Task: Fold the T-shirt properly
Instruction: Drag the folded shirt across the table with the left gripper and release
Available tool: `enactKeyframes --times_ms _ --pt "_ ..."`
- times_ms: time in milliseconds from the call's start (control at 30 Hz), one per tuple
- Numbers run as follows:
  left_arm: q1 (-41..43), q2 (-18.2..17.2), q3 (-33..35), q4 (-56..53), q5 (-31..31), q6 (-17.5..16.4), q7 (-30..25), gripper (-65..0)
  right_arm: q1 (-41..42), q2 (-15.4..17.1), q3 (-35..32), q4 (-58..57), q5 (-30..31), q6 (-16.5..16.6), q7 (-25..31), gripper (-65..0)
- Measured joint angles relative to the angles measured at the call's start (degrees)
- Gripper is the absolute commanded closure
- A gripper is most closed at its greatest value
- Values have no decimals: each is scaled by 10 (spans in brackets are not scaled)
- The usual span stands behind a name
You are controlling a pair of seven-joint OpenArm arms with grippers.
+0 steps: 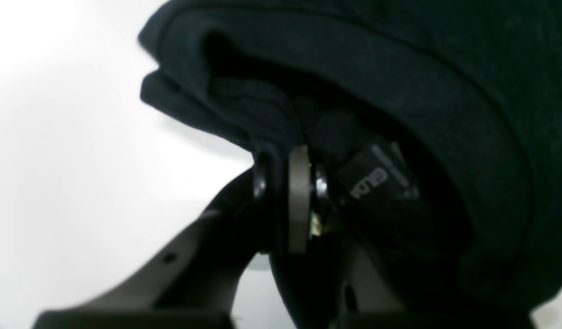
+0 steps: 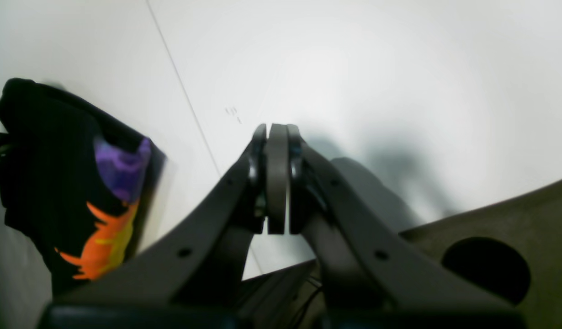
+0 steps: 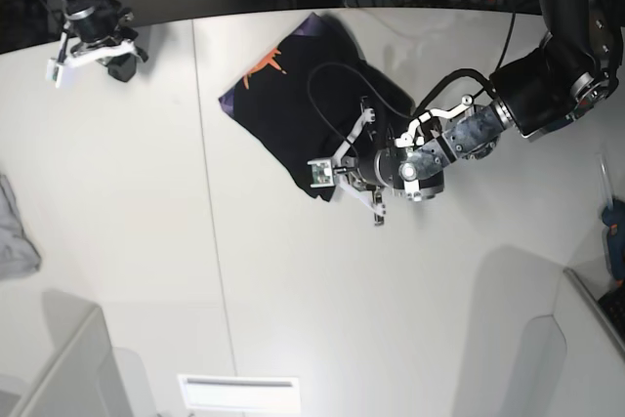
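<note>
The black T-shirt (image 3: pixel 303 104) lies folded at the back middle of the white table, with orange and purple print showing at its far edge. My left gripper (image 3: pixel 344 175) is at its near corner. In the left wrist view the left gripper (image 1: pixel 288 164) is shut on a fold of the T-shirt (image 1: pixel 400 68), next to the neck label (image 1: pixel 377 178). My right gripper (image 2: pixel 277 132) is shut and empty above bare table. The T-shirt (image 2: pixel 48 173) is to its left in the right wrist view. In the base view the right gripper (image 3: pixel 119 63) is at the far left, well away from the shirt.
A small grey cloth (image 3: pixel 15 231) lies at the table's left edge. Grey bins stand at the front left (image 3: pixel 59 368) and front right (image 3: pixel 576 349). A blue object (image 3: pixel 615 227) sits at the right edge. A seam (image 3: pixel 210 212) runs across the table.
</note>
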Motion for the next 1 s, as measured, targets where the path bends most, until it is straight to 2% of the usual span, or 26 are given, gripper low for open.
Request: enactKeyframes --times_ms 67,167,233,267,367,467,533,667,800,1000 --pt "21 -2 -26 6 77 -41 -44 0 0 -9 -1 0 1 0 -2 0" --pt "58 -3 -61 16 189 -84 -110 0 0 -9 -2 0 1 0 -2 0" --pt "74 0 -79 18 242 -109 -137 0 0 -8 -2 0 0 0 -3 0" --pt "80 4 -89 17 263 -120 -150 0 0 -8 -2 0 -1 0 -3 0" --pt "91 18 -103 13 309 -120 -175 0 0 -9 -2 0 -1 -1 -2 0" --pt "91 30 -102 9 320 -120 -196 0 0 -13 -2 0 -28 -1 -3 0" --pt "90 36 -101 9 319 -123 -209 0 0 -31 -2 0 -59 -2 2 0" --pt "90 64 -100 0 320 -124 -210 0 2 -42 -4 -1 -98 -2 -4 0" --pt "67 96 -81 -38 317 -124 -218 0 1 -40 -3 -1 -99 -1 0 0" --pt "61 98 -71 -48 315 -123 -224 0 1 -41 -3 -1 -100 -1 0 0"
